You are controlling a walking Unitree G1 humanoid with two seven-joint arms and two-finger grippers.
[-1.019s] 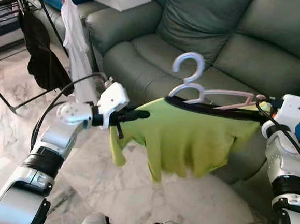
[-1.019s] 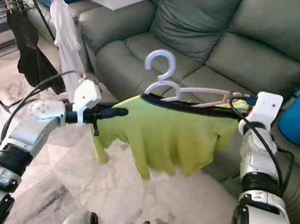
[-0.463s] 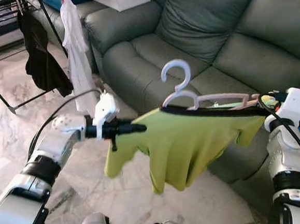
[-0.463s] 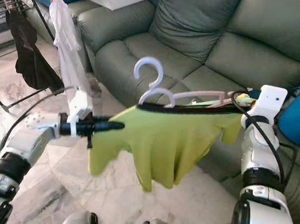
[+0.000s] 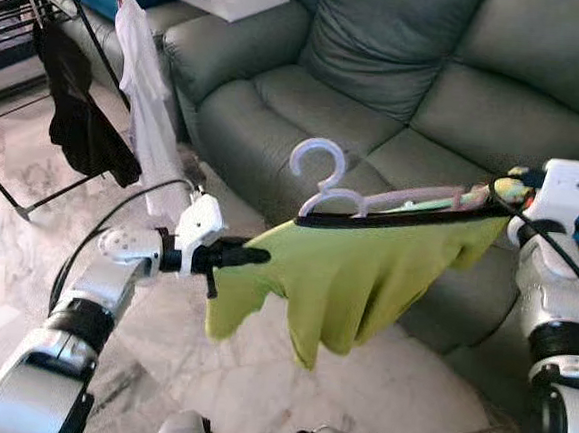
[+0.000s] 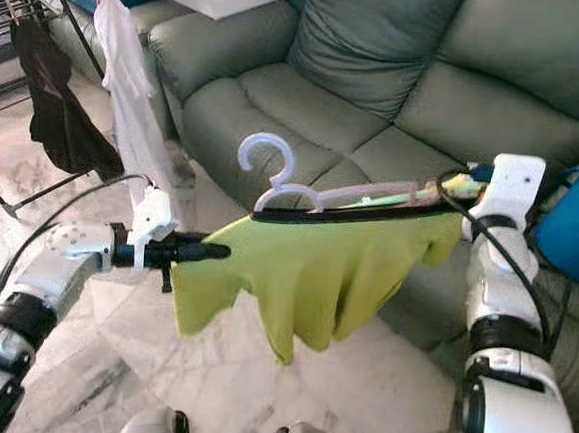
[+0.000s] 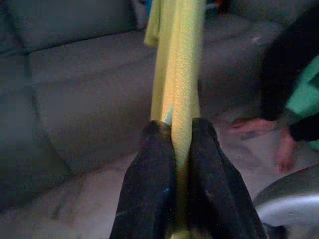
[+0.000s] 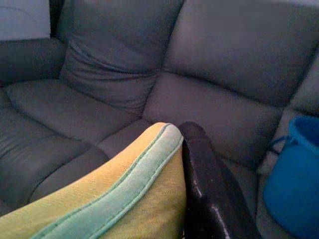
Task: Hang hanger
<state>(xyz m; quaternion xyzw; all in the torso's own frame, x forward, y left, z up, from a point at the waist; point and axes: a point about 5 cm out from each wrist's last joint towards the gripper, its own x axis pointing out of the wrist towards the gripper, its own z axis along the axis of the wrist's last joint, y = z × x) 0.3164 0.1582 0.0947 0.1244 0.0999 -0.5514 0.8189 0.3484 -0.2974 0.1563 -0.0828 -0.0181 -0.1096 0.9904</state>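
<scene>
Hanging in the air before the grey-green sofa (image 5: 401,75), a pale lilac hanger (image 5: 324,184) with a curled hook carries a lime-green shirt (image 5: 355,277) trimmed black at the neck. The left gripper (image 5: 251,257) pinches the shirt's edge between closed fingers (image 7: 149,189); the right gripper (image 5: 502,193) clamps its far shoulder

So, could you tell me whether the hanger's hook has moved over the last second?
Yes. The hanger has shifted toward the robot's left and lower against the sofa.
</scene>
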